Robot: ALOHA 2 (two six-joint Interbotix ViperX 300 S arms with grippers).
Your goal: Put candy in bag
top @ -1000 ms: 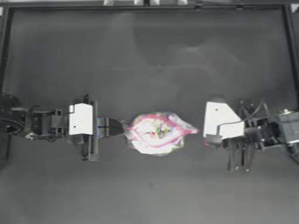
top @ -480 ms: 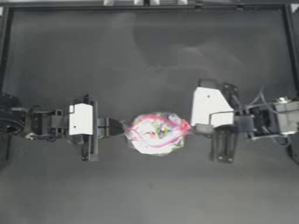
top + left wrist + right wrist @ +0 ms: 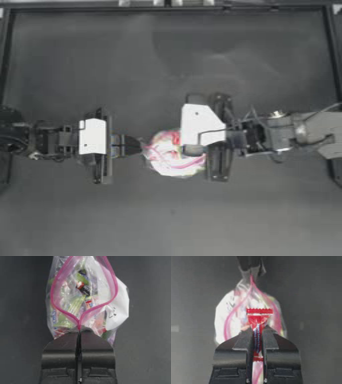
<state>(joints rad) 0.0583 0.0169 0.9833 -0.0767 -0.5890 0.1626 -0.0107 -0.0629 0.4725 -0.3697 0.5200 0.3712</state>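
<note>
Over the zip bag, which lies mid-table with its pink seal strip pulled into an open loop, the right gripper arrives clamped narrowly on the candy, whose crimped red end sticks out past the fingertips toward the bag's mouth. At the bag's other side, the left gripper is pinched tight on the seal strip at one end of the opening, holding it up so the loop gapes.

The opening looks slim and soft. If the right gripper lets go while the candy is above the strip rather than inside the loop, the piece could bounce off the plastic and slide down the outside onto the dark table. Pushing in too hard could fold the loop flat or tug the strip out of the left gripper's pinch, collapsing the mouth. The wrapper might also cling to a jaw pad on release, since it is gripped flat along its length.
</note>
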